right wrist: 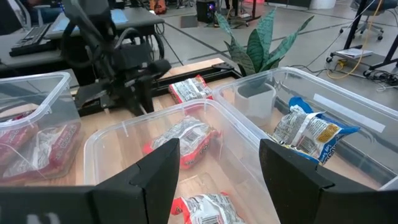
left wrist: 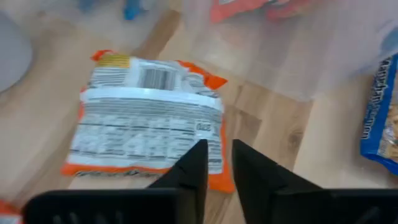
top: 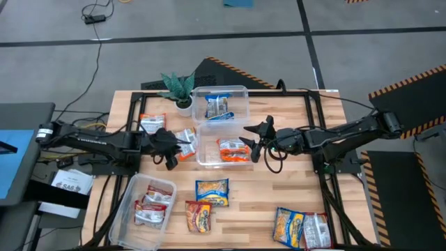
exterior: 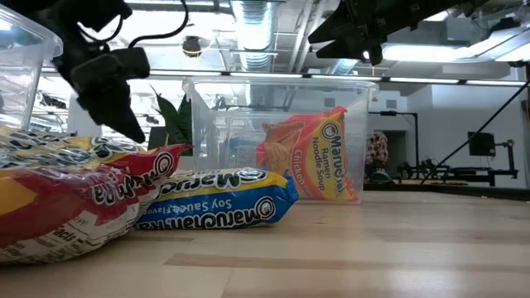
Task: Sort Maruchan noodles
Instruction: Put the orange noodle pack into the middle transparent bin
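Observation:
An orange Maruchan packet (left wrist: 143, 124) lies label side down on the wood just left of the middle clear tub (top: 202, 162). My left gripper (left wrist: 217, 163) hovers over the packet's corner, its fingers a narrow gap apart with nothing between them; in the high view it (top: 172, 155) is beside that packet (top: 185, 144). My right gripper (top: 252, 139) hangs wide open over the middle tub, which holds orange packets (right wrist: 186, 140). The far tub (top: 240, 90) holds a blue packet (top: 218, 107).
A near-left tub (top: 125, 202) holds red packets. Loose packets lie on the table: orange-and-silver (top: 152, 123) at the far left, blue-and-yellow (top: 211, 192) and red (top: 198, 216) in the near middle, several (top: 303, 226) at the near right. A potted plant (top: 180, 87) stands at the back.

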Available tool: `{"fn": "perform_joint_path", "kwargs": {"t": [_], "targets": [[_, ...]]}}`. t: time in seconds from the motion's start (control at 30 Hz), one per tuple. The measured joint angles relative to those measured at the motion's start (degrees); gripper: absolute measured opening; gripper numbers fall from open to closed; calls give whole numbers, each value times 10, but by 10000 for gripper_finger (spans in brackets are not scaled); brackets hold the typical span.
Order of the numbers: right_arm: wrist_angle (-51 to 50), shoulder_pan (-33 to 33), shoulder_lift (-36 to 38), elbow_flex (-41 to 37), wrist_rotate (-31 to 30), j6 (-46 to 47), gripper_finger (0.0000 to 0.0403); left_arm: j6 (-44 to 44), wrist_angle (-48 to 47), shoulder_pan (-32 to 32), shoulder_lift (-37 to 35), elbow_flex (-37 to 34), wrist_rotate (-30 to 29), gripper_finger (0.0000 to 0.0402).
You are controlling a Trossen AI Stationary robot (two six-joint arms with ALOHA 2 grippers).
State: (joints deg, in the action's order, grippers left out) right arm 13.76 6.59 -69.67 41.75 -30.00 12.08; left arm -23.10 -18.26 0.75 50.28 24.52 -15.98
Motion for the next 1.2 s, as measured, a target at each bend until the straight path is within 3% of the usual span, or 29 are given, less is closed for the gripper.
{"fn": "perform_joint_path", "kwargs": {"t": [0.17, 0.37, 0.6, 1.0, 1.1, 1.2], "targets": [[0, 0, 0, 0, 0, 0, 244, 35, 74, 24, 0, -41, -21, 140], [1, 0, 0, 0, 0, 0, 244, 77, 94, 39, 30, -44, -69, 226], [2, 0, 0, 0, 0, 0, 244, 105, 122, 39, 99, -44, -72, 268], [2, 0, 0, 0, 0, 0, 244, 109, 140, 39, 224, -44, -143, 261], [2, 0, 0, 0, 0, 0, 244, 98, 138, 39, 245, -44, -151, 216], [1, 0, 0, 0, 0, 0, 244, 85, 139, 39, 261, -44, -156, 119]]}}
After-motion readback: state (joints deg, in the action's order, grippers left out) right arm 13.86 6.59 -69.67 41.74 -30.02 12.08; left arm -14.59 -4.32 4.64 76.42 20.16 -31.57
